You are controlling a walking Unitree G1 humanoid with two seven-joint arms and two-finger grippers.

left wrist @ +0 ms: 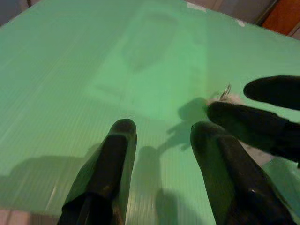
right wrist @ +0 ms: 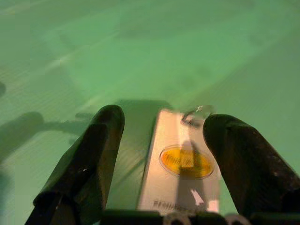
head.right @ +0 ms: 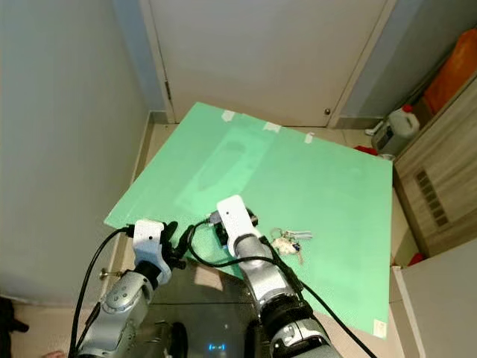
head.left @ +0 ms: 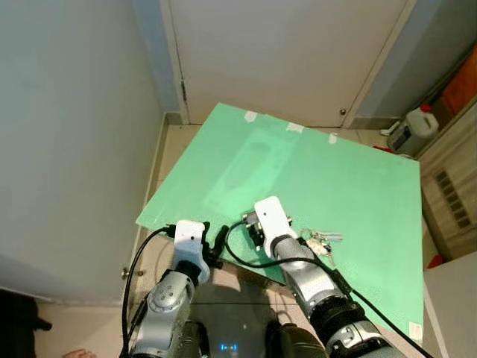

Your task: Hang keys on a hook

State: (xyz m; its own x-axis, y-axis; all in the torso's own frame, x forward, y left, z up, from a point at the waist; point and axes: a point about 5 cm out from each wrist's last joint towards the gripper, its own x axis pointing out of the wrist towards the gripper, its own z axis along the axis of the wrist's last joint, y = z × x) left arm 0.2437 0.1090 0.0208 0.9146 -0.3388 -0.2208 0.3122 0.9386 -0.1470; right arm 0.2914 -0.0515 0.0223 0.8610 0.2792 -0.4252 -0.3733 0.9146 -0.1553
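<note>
A bunch of keys (head.left: 322,242) lies on a green board (head.left: 313,171) raised above the floor, just right of my right forearm. In the right wrist view its white tag (right wrist: 185,161) with a yellow oval and a key ring (right wrist: 197,111) lie on the board between the fingers of my right gripper (right wrist: 161,124), which is open and held low over them. My left gripper (head.left: 215,243) hovers at the board's near edge, open and holding nothing. In the left wrist view the right gripper's fingers (left wrist: 262,119) reach in beside the key ring (left wrist: 226,91).
A white door (head.left: 298,52) stands shut beyond the board, and a grey wall (head.left: 74,134) runs along the left. At the right are a white jug (head.left: 414,128) and a wooden cabinet (head.left: 455,186). The board's near edge lies close under my arms.
</note>
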